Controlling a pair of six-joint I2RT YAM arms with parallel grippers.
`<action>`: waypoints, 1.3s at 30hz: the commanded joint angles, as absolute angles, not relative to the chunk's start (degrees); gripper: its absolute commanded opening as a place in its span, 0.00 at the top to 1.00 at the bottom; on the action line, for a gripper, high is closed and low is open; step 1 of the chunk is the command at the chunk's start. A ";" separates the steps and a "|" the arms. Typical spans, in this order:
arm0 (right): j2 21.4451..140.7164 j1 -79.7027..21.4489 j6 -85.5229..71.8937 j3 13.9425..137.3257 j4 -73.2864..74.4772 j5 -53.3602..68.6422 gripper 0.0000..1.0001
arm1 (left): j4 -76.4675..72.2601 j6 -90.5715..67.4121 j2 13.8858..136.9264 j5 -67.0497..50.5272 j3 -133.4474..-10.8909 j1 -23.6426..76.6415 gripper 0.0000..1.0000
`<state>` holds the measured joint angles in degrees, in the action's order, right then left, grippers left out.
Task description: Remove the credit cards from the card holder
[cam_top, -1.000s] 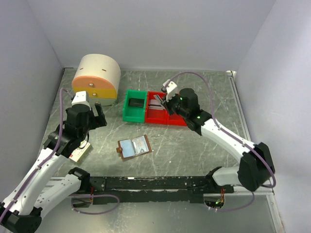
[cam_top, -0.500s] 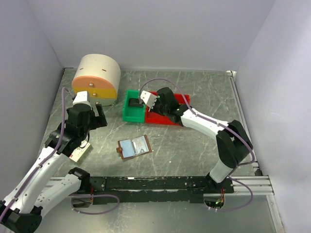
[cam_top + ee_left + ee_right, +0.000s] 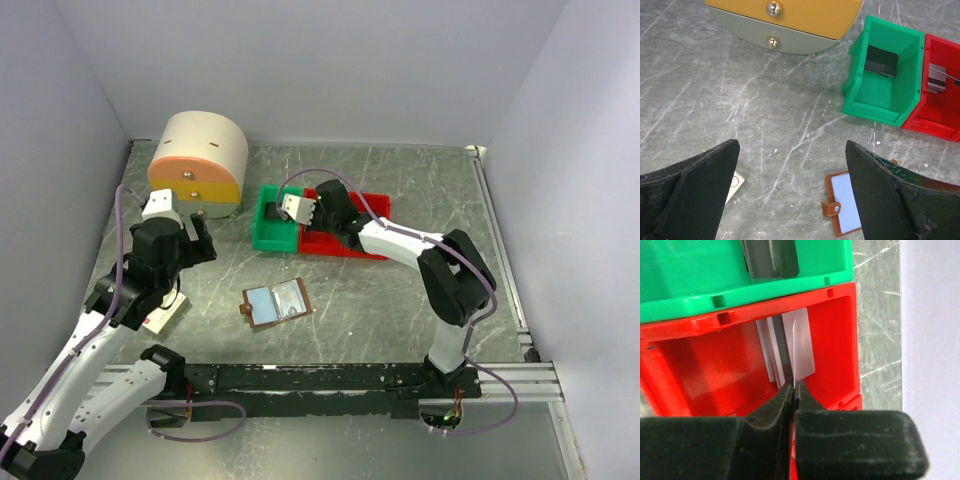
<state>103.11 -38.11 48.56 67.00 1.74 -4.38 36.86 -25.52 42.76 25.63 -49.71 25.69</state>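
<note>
One card over the red bin: release low and square

Note the right tool pinched fully shut on the lower edge of a pale credit card, held upright above the red bin. Lower it well inside the walls before letting go. Open only a little, so as to drop it beside the striped card already in there. Steer clear of the shared wall with the green bin. Leave the left tool alone: spread wide, holding nothing, hanging above bare tabletop. Find the card holder lying open on the tabletop, nearer the arm bases, well apart from both bins and touched by neither tool.

Look to the right wrist view for the grip itself and the card's tilt, both hidden under the wrist from above. Look to the top view for the whole card holder, both pale-blue panels facing up; only its tabbed corner shows in the left wrist view. Take from the left wrist view the dark card in the green bin. Cannot tell from any view whether more cards remain in the holder.
</note>
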 commanded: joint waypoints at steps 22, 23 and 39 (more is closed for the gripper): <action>115.35 -35.64 55.81 73.51 -5.78 -8.55 0.90 | 37.00 -25.05 42.16 26.67 -48.99 24.95 0.00; 115.39 -35.64 55.98 73.40 -5.51 -8.45 0.89 | 37.00 -24.98 42.18 26.64 -49.04 24.96 0.00; 116.02 -35.43 55.45 73.13 -3.83 -8.26 0.74 | 36.91 -24.44 43.09 25.38 -48.89 24.96 0.00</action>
<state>116.20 -35.94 55.48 72.75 -3.99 -8.16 36.88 -25.45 42.98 25.85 -49.19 25.36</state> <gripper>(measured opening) 0.254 0.994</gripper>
